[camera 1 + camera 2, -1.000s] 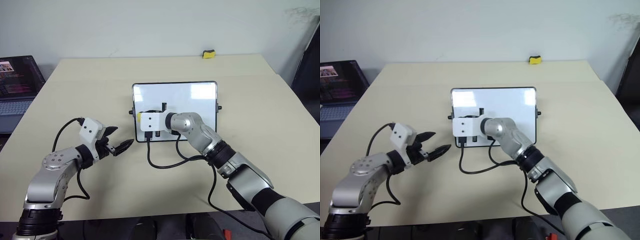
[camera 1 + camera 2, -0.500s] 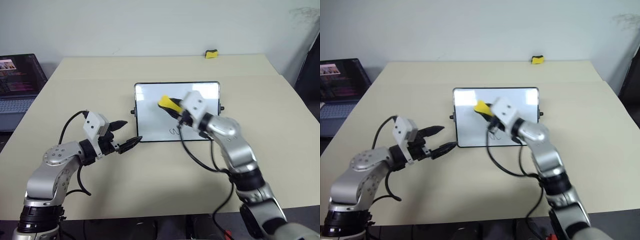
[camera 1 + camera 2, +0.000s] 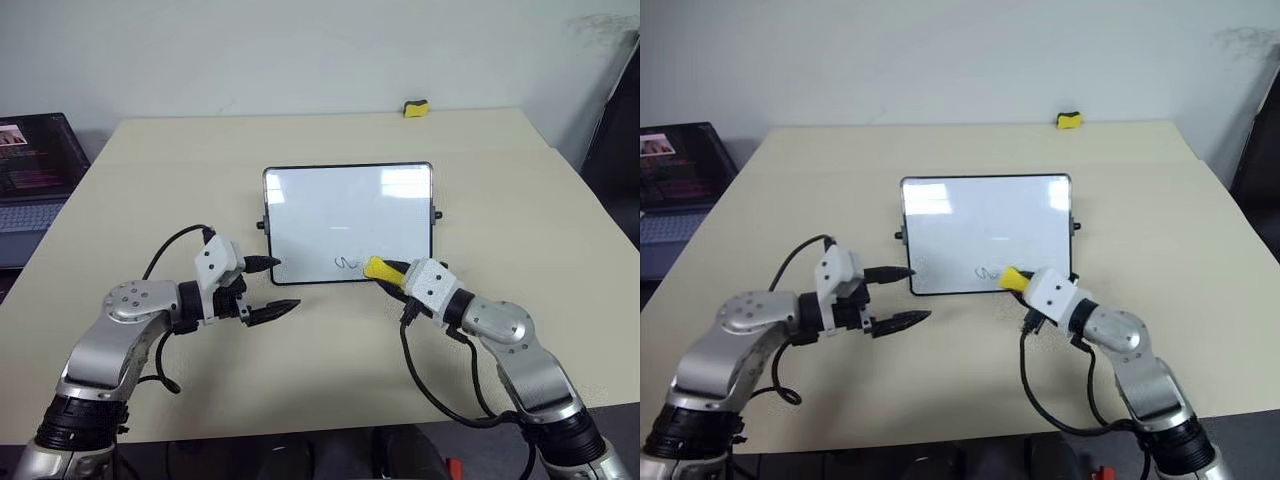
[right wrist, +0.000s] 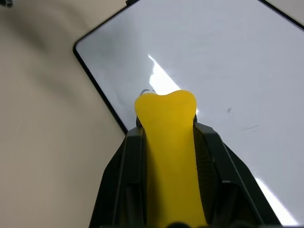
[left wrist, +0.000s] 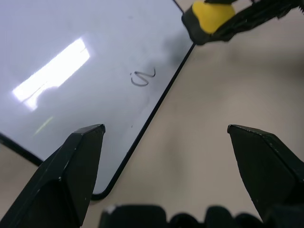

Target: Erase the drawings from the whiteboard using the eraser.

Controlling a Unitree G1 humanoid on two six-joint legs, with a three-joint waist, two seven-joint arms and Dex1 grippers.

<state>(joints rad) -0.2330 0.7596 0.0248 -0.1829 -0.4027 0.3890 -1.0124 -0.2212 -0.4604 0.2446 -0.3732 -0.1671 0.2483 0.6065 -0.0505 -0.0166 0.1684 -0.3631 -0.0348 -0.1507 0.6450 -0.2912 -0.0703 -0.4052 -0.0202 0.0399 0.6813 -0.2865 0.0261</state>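
Whiteboard (image 3: pixel 348 222) lies flat mid-bench (image 3: pixel 180 170), long side across. One drawing (image 3: pixel 346 262) shows on it – a small black squiggle close to the near edge, a bit right of centre; rest of the white surface looks clean apart from glare.

Right hand (image 3: pixel 388 272) is clenched on the eraser (image 3: pixel 379 269), yellow block sticking out past the fingers, its tip at the board's near edge just right of the squiggle. Can't tell if the eraser touches the board.

Left hand (image 3: pixel 271 287) sits at the board's near-left corner, fingers spread wide & grasping nothing – upper fingertip over the board's corner, lower one over the bench in front.

A second small yellow-and-black block (image 3: pixel 416 107) at the far edge of the bench, well apart from the board. Laptop (image 3: pixel 30 170) off to the left, screen lit
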